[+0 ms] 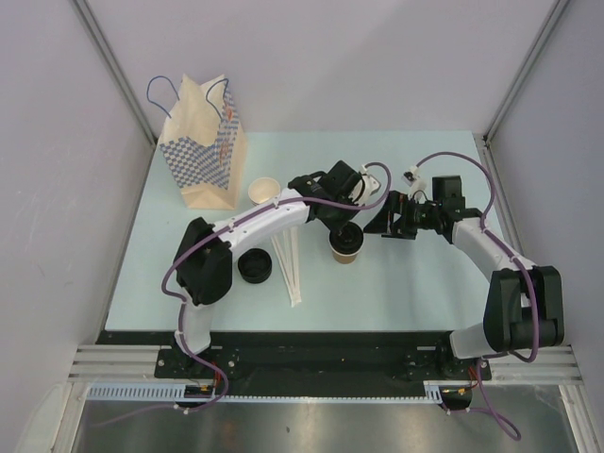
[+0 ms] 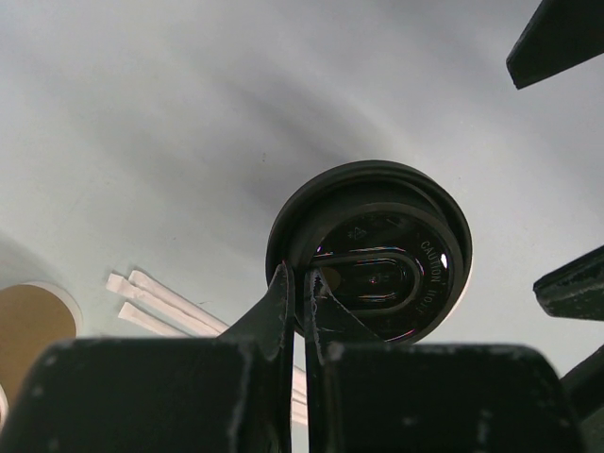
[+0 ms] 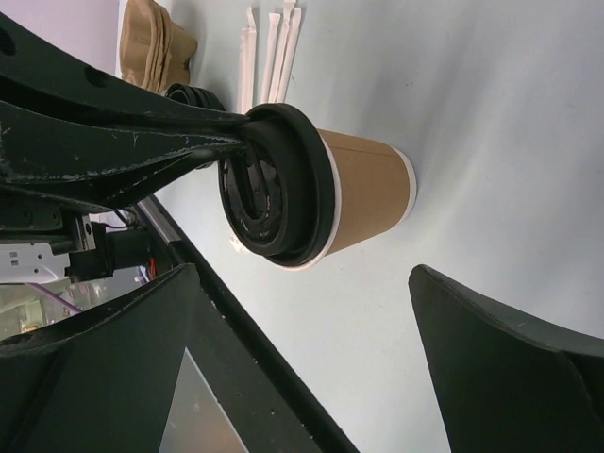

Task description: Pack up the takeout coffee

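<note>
The takeout coffee (image 1: pixel 346 247) stands upright on the table (image 1: pixel 406 293) near its middle, black lid on, not yet packed. Taking the cup as the dial's centre in the top view, the things nearest the arm bases lie at about 8 o'clock. These are a stack of black lids (image 1: pixel 255 267) and, between it and the cup, a few paper-wrapped straws (image 1: pixel 288 267).

At the cup itself, the left gripper (image 1: pixel 342 230) comes in from 11 o'clock with its jaws closed together and holding nothing. Its fingertips (image 2: pixel 283 300) touch the lid's rim, probably to press the lid home or steady the cup. I cannot tell whether they nip the rim.

At 3 o'clock the right gripper (image 1: pixel 385 225) waits just beside the cup, jaws spread as wide as they go and empty. It faces the cup's side, apparently ready to close around the body.

Farther off, at 10 o'clock, sits a stack of lidless cups (image 1: pixel 263 192). Beyond it the handled paper bag (image 1: pixel 203 151) stands open-topped, the likely destination.
</note>
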You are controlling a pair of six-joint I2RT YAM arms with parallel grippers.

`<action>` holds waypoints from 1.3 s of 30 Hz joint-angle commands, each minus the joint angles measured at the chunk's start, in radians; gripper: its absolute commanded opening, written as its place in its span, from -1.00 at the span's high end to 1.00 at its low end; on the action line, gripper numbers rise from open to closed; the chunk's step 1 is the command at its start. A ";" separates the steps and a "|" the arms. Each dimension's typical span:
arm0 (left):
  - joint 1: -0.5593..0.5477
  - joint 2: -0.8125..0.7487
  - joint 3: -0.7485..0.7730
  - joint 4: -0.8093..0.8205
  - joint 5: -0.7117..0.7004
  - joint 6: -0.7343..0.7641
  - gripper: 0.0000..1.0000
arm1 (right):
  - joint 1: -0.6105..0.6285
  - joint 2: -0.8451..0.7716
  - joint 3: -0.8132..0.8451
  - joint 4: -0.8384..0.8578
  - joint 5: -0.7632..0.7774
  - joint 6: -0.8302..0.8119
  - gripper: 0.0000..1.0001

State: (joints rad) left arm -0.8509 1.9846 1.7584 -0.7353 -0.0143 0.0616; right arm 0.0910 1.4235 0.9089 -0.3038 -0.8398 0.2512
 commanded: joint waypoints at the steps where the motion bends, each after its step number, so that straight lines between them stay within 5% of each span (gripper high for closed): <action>1: 0.006 -0.012 0.033 -0.021 0.042 0.012 1.00 | -0.005 0.012 -0.001 0.042 -0.022 -0.012 -0.99; 39: 0.032 0.034 0.085 -0.075 0.082 0.020 1.00 | -0.002 0.022 -0.001 0.084 -0.036 0.017 -0.99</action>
State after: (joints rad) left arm -0.8276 2.0109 1.8015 -0.8017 0.0429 0.0631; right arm 0.0910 1.4483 0.9089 -0.2550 -0.8631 0.2687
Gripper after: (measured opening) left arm 0.018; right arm 0.994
